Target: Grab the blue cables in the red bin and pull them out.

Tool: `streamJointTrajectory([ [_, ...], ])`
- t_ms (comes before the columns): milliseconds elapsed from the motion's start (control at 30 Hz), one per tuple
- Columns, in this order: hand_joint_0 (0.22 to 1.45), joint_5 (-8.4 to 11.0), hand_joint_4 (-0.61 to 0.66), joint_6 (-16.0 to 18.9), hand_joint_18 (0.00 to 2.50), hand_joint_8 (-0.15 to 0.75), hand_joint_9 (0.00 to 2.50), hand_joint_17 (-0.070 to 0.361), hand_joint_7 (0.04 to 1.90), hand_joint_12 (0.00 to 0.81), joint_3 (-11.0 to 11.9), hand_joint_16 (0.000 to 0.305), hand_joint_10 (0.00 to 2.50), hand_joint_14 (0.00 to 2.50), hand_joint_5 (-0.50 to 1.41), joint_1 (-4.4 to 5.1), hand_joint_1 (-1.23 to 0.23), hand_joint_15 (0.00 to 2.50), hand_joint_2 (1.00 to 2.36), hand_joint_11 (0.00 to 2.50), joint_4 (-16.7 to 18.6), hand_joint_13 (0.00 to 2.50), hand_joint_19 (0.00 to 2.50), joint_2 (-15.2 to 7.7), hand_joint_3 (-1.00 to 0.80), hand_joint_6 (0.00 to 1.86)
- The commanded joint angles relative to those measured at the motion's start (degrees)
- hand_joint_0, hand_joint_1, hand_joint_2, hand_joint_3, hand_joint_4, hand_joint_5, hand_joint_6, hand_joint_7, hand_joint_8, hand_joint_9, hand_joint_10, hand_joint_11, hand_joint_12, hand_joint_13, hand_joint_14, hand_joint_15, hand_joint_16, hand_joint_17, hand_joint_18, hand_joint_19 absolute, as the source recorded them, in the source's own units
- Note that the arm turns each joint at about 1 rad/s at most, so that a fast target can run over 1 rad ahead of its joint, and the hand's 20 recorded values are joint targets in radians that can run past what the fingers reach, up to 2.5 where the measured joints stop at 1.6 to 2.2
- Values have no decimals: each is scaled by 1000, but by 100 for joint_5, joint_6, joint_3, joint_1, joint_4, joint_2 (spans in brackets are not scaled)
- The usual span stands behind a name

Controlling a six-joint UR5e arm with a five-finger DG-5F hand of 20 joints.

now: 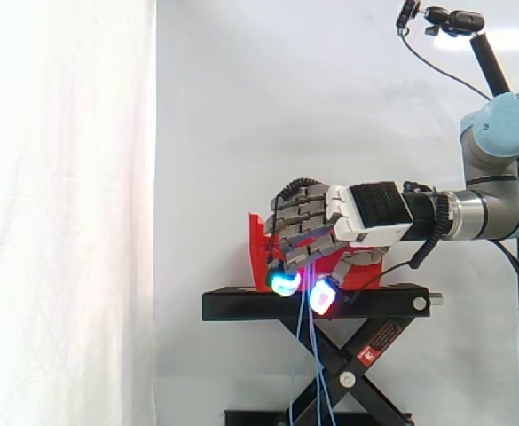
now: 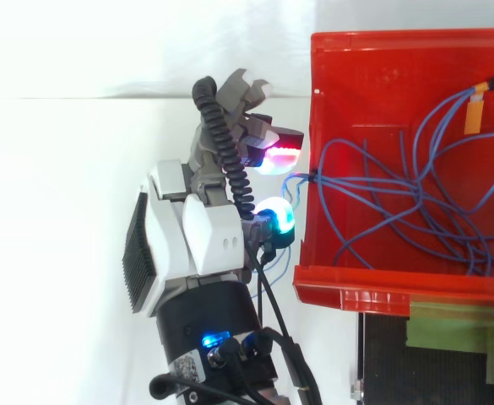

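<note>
**Reaching for blue cables at the wall of a red bin**

The robot hand (image 1: 357, 217) reaches in level from the right of the side view, on the end of a grey and pale blue arm (image 1: 499, 133). Its fingers curl downward in front of the red bin (image 1: 257, 232), which sits on a black stand (image 1: 241, 306) with crossed scissor legs, before a white curtain (image 1: 64, 222). Two fingertips (image 1: 283, 284) glow at the level of the stand's top, one cyan and one white with magenta. Between them, thin blue cables (image 1: 310, 364) pass loosely, and the strands hang straight down past the stand's legs.

From above, the hand (image 2: 204, 228) lies just outside the bin's left wall (image 2: 311, 101). Inside the bin, the blue cables (image 2: 415, 211) spread in a loose tangle of loops across the floor. A few strands gather at the left wall, cross over it and run into the gap between the glowing pads. One cable in the bin's far corner carries an orange tag (image 2: 476, 108). A strip of green tape (image 2: 453, 325) lies on the stand just beside the bin.
</note>
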Motion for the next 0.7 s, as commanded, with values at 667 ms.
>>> streamJointTrajectory([
  [667,748,-21,88,-61,441,254,845,101,793,358,-122,45,19,19,864,-19,-940,553,1000,1168,51,642,408,0,-1000,3],
])
